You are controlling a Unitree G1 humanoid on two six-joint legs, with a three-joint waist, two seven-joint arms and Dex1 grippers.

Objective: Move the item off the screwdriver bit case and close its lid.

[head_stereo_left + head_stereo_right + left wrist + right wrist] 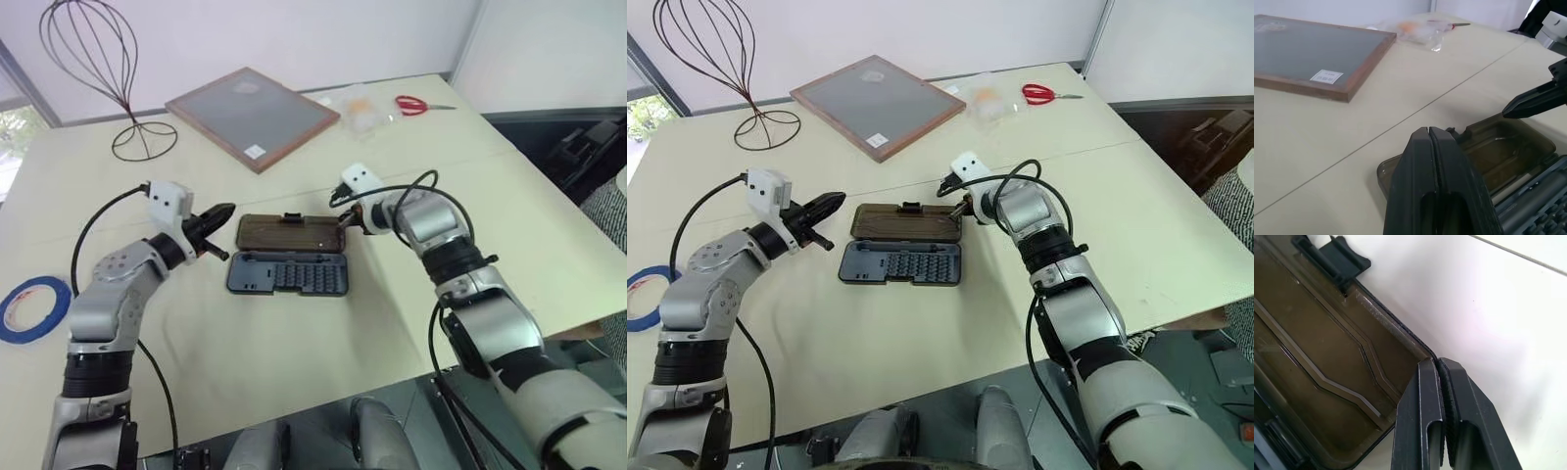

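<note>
From the head, the grey-blue plastic screwdriver bit case (288,273) lies open mid-table, its smoky-brown translucent lid (291,233) flat behind. Left wrist: left gripper (1428,134) pressed together, empty. Right wrist: right gripper (1437,364) closed at the lid's corner, perhaps pinching its rim; slipping off would drop the lid.

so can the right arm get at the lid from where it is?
Probably yes. The right gripper sits with its fingers shut at the lid's right corner, and the lid lies open flat on the table with nothing on it or between them. The left gripper waits apart at the other end.
</note>
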